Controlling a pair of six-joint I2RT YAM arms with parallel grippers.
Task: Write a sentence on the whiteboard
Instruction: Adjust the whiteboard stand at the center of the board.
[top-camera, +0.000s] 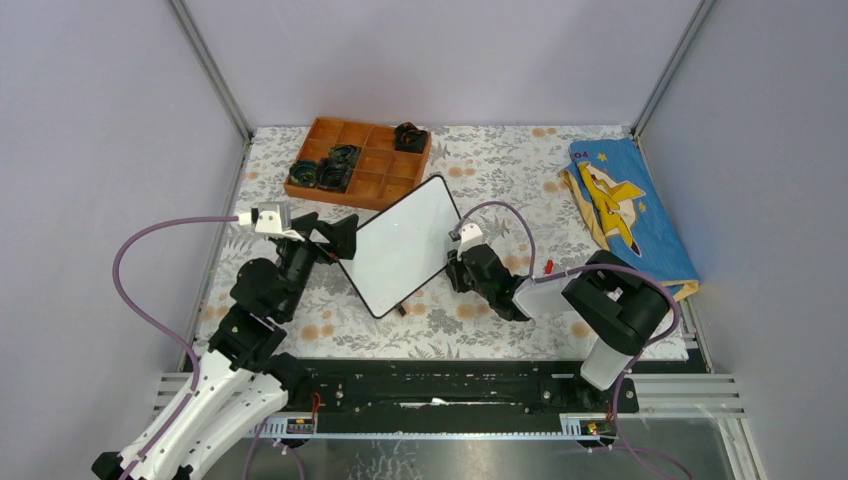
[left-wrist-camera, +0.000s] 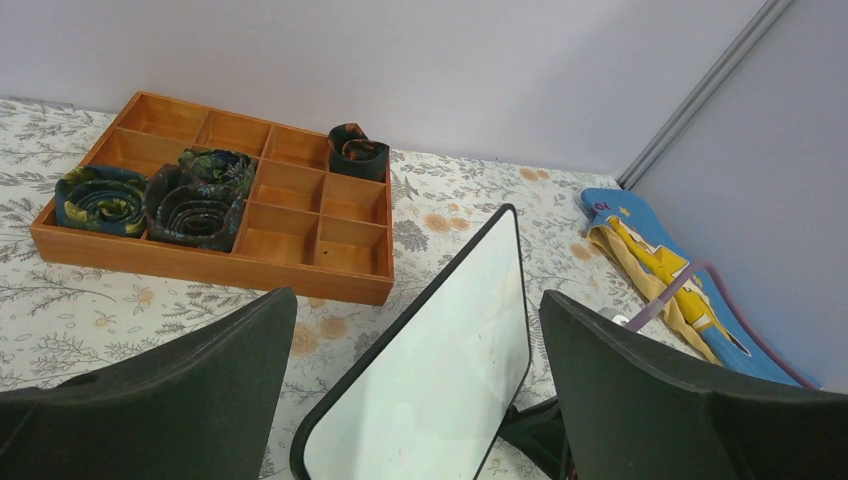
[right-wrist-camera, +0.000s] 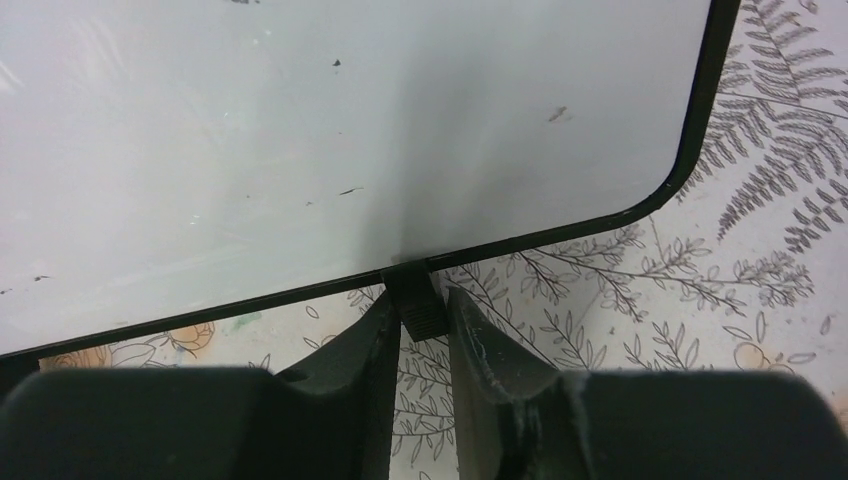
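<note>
Two black fingers of the right gripper (right-wrist-camera: 420, 298) fill the bottom of the right wrist view, closed in against both sides of a small black foot (right-wrist-camera: 418, 312) on the lower edge of the whiteboard (right-wrist-camera: 330, 140). The board fills the upper part of that frame, and its white face shows a few tiny dark specks. In the overhead view it sits at the centre of the frame, turned diagonally, with the right gripper at its lower right edge.

The left gripper (left-wrist-camera: 417, 300) is spread wide. Its fingers sit in the lower corners of the left wrist view, and the board's black-framed corner rises between and beyond them without touching either.

Behind the board, at the upper left of that view, an orange compartment tray (left-wrist-camera: 200, 262) holds rolled dark patterned fabric (left-wrist-camera: 195, 210). A blue cloth (top-camera: 625, 205) with a yellow figure lies at the right of the overhead frame. All of it rests on a floral tablecloth (top-camera: 480, 170).
</note>
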